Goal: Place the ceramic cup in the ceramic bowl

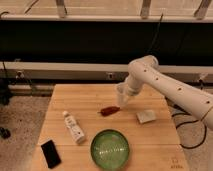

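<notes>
The ceramic bowl [110,148] is large, round and glossy green with a lighter speckled inside, and stands at the front middle of the wooden table. My gripper [122,100] hangs from the white arm that reaches in from the right, over the table's middle back. A small pale tapered shape, which looks like the ceramic cup [121,93], sits in the gripper, held above the tabletop. It is behind and slightly right of the bowl, well apart from it.
A small red object [108,110] lies just below the gripper. A pale flat squarish object [145,116] lies to the right. A white labelled bottle [74,127] lies left of the bowl, and a black flat object [50,153] is at the front left corner of the table [80,97].
</notes>
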Controlling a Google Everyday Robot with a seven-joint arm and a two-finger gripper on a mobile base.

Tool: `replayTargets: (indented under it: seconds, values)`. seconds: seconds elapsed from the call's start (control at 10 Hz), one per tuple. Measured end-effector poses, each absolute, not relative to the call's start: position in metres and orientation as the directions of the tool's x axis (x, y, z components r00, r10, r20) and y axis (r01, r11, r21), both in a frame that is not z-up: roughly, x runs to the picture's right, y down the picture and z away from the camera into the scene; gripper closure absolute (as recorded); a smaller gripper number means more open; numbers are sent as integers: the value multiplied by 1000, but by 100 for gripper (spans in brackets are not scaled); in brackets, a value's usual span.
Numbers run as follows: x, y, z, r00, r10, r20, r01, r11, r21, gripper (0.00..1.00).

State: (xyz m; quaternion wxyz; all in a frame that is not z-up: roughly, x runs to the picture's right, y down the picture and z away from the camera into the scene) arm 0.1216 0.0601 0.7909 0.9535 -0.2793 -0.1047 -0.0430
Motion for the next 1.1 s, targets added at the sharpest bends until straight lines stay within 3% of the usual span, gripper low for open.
replayTargets:
  seconds: [1.1]
  values:
    - [105, 77, 765, 971, -29, 236, 152, 838, -524, 100]
